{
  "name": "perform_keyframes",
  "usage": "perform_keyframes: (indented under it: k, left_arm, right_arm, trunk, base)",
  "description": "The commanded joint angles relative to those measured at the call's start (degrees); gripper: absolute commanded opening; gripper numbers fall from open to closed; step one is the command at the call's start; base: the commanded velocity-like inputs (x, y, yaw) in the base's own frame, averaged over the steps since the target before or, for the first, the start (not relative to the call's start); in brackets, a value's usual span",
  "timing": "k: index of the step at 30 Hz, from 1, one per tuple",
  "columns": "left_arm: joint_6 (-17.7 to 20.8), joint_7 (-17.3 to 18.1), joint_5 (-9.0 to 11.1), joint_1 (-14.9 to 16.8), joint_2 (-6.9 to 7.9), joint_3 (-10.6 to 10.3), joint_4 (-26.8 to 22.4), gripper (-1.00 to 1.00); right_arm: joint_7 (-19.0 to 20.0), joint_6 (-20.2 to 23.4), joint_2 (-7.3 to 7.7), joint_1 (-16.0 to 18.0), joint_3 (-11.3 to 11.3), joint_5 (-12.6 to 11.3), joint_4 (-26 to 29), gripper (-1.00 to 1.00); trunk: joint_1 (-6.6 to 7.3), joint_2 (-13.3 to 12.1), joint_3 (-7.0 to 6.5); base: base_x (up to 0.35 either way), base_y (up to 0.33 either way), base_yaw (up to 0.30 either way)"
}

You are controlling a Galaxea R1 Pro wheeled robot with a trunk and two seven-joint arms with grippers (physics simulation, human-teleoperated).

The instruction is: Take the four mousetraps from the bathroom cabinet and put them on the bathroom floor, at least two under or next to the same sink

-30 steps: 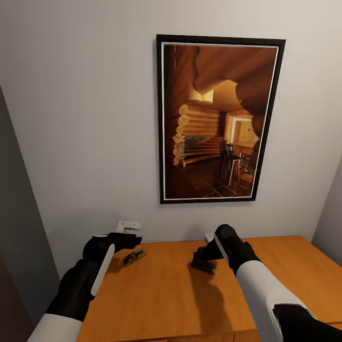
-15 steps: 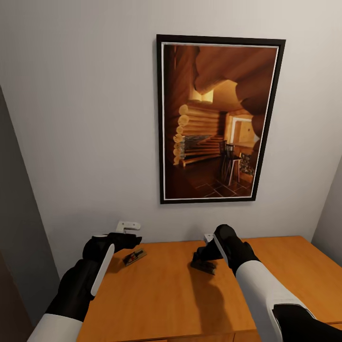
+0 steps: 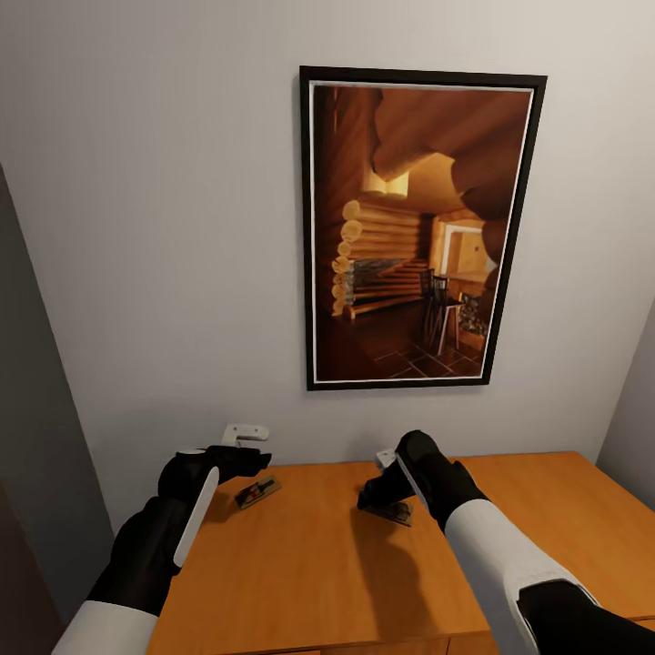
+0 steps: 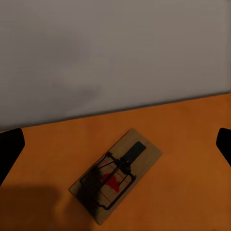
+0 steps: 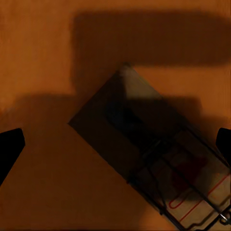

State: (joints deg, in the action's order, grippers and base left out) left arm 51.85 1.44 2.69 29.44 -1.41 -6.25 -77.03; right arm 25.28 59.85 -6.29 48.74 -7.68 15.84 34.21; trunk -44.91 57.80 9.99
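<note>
Two mousetraps lie flat on the orange-brown top of the cabinet [image 3: 300,573]. The left mousetrap [image 3: 257,491] [image 4: 115,178] rests near the wall, just ahead of my left gripper [image 3: 257,461] [image 4: 115,144], which is open with its fingertips [image 4: 9,149] wide apart. Hovering close over the other mousetrap [image 3: 389,512] [image 5: 154,163] is my right gripper [image 3: 371,496] [image 5: 115,144], also open and casting a shadow on it. Neither trap is held.
A pale wall rises directly behind the cabinet, with a large black-framed picture [image 3: 418,227] of a log interior hanging on it. The cabinet top extends to the right [image 3: 564,509]. A grey wall edge [image 3: 27,437] borders the left side.
My right gripper has shifted slightly left toward the left end of its mousetrap. The left arm and both traps have stayed put.
</note>
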Motion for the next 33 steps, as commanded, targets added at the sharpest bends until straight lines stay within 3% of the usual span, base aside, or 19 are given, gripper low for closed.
perform_keyframes:
  k: [1,13,20,25,33]
  left_arm:
    - [0.27,-0.03,0.24,0.04,-0.01,0.02,-0.05,1.00]
    - [0.27,-0.03,0.29,0.02,0.00,0.01,-0.05,1.00]
    - [0.26,-0.03,0.28,0.04,0.00,0.01,0.00,1.00]
    - [0.15,0.01,0.29,0.06,0.00,0.09,0.10,1.00]
    - [0.10,0.04,0.29,0.02,-0.07,0.17,0.12,1.00]
  right_arm:
    - [1.14,0.15,0.05,0.04,-0.40,0.69,0.06,1.00]
    - [3.52,0.15,0.57,0.04,-1.72,1.09,0.07,1.00]
    - [3.62,0.15,2.48,0.04,-1.79,1.57,0.07,1.00]
    - [3.63,0.15,3.68,0.04,-1.74,3.10,0.08,1.00]
    - [3.63,0.15,3.98,0.04,-1.66,5.64,0.07,1.00]
  trunk:
    - [-0.01,0.06,0.09]
    - [-0.01,0.06,0.09]
    - [-0.01,0.06,0.09]
    - [-0.01,0.06,0.09]
    - [-0.01,0.06,0.09]
  base:
    - [0.000,0.000,0.000]
    - [0.000,0.000,0.000]
    - [0.000,0.000,0.000]
    - [0.000,0.000,0.000]
    - [0.000,0.000,0.000]
